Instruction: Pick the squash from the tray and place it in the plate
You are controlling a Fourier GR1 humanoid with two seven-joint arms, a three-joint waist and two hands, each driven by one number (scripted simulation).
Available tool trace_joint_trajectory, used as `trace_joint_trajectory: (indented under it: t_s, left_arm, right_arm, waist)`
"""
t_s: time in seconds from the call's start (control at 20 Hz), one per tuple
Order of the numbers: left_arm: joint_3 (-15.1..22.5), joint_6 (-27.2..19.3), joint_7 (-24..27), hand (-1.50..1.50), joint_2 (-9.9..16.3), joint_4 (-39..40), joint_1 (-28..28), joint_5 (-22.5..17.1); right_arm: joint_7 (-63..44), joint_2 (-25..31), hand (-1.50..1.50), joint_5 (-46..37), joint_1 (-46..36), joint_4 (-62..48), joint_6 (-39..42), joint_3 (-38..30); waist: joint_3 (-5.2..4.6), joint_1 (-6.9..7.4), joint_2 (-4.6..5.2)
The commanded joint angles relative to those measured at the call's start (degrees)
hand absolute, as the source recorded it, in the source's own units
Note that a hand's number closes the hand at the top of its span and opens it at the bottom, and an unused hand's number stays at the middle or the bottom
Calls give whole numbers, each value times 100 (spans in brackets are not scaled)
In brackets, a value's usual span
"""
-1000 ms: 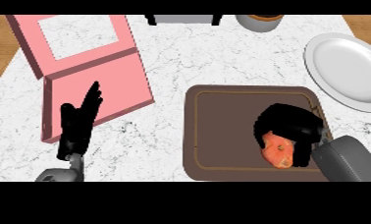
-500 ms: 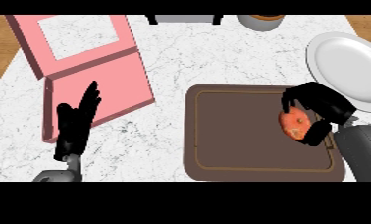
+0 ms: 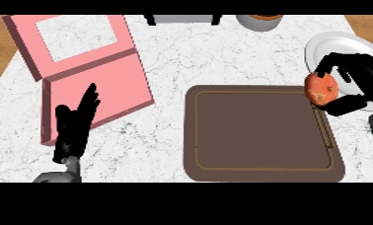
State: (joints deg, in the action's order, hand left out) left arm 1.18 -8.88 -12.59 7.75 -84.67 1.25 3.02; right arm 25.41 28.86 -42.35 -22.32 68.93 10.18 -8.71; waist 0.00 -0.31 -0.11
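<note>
- Your squash [image 3: 320, 89] is one small, rounded orange-red piece with paler markings on its skin.
- You have the right hand [image 3: 348, 78] curled round it, held over the brown tray's [image 3: 262, 135] upper right corner, just beside the white plate [image 3: 329, 51].
- Your left hand [image 3: 75, 125] rests at lower left, fingers straight and spread apart.
- On the marbled surface [image 3: 211, 56] you can count one tray, one plate and one pink hinged frame [image 3: 87, 78].

Even, bright, diffuse light over white marbled counter [image 3: 218, 56]; no glare. Shadows faint: thin dark band under pink frame [image 3: 94, 78] edges. Brown tray [image 3: 262, 135] flat-toned, matte. Black robot hand [image 3: 76, 123] at lower left reads as featureless silhouette. No visible edge distortion.
</note>
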Motion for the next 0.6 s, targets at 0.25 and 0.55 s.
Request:
trace_joint_trajectory:
  t_s: [0.25, 0.55]
  left_arm:
    - [-33, 66, -154, 0, -4, -195, -78, -37]
    - [135, -55, -50, 0, -248, -103, -17, 151]
  right_arm:
    - [-970, 207, 150, 428, -407, 300, -389, -1081]
    - [-377, 623, 150, 382, -961, -1590, -712, -1376]
  waist:
    - [-2, 42, 2]
    - [2, 107, 31]
